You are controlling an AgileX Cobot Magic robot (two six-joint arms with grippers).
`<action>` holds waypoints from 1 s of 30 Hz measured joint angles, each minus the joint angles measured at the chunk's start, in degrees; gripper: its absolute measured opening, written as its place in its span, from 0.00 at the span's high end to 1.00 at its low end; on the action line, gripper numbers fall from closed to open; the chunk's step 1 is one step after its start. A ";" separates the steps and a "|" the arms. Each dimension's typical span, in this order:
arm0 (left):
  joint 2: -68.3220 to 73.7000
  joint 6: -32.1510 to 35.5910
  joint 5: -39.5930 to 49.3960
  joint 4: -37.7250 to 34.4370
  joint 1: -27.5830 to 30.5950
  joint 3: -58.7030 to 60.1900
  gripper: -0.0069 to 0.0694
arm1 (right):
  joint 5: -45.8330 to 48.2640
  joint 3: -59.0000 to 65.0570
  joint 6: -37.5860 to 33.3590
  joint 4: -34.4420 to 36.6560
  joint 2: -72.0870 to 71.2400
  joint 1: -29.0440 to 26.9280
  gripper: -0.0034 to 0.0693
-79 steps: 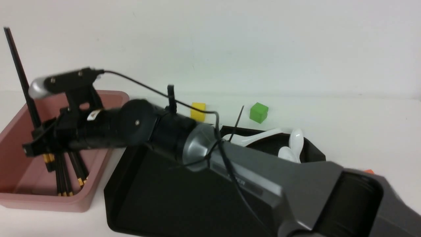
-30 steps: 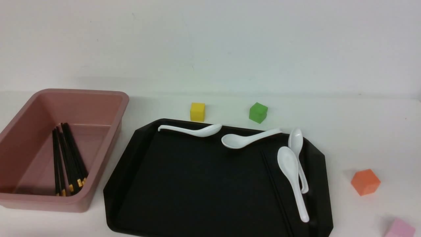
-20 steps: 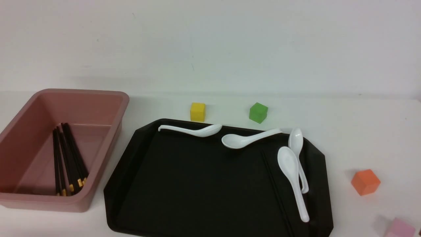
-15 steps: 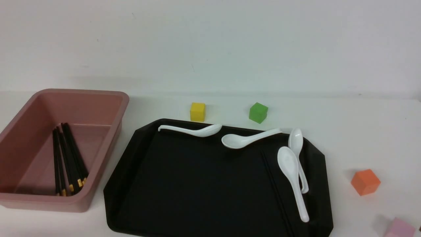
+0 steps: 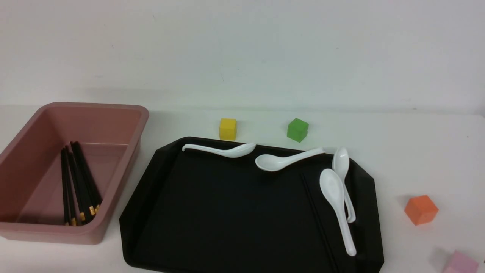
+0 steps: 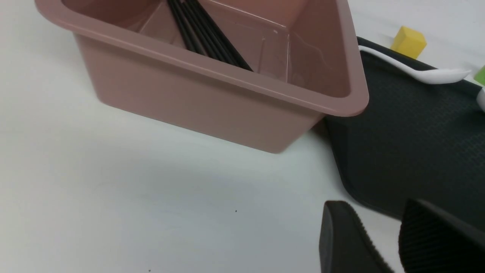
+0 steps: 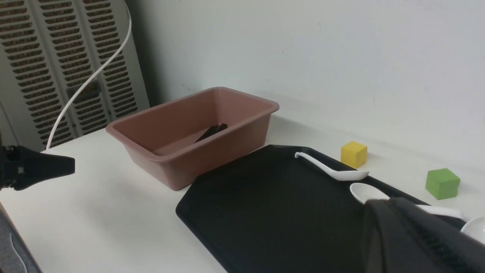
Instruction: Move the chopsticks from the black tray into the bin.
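The pink bin [image 5: 125, 113] stands at the left with several black chopsticks [image 5: 77, 182] lying in it. Right of it lies the black tray [image 5: 227, 212]. A thin dark chopstick [image 5: 316, 214] lies on the tray beside the spoons, faint against the black. Neither gripper shows in the front view. In the left wrist view my left gripper [image 6: 373, 207] hangs open and empty over the table by the tray's [image 6: 416, 144] corner, near the bin [image 6: 212, 87]. My right gripper [image 7: 382, 206] is shut on nothing, off the tray's near side.
Several white spoons [image 5: 223, 151] lie along the tray's far and right sides. Yellow [image 5: 227, 129] and green [image 5: 297, 129] blocks sit behind the tray; orange [image 5: 421, 209] and pink [image 5: 460, 263] blocks sit to its right. A slatted grille [image 7: 64, 60] stands beyond the bin.
The right arm, which held a chopstick upright over the bin, has pulled back out of the front view. Over the last second nothing on the table has moved.
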 joint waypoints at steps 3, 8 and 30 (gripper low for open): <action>0.00 0.00 0.00 0.00 0.00 0.00 0.60 | 0.00 0.00 0.18 0.00 0.00 0.00 0.93; 0.00 0.00 0.00 0.00 0.00 0.00 0.60 | -0.06 0.00 0.17 -1.62 0.00 0.00 0.93; 0.00 0.00 0.00 0.00 0.00 0.00 0.60 | 0.56 13.08 -15.71 17.17 -4.48 -22.15 0.90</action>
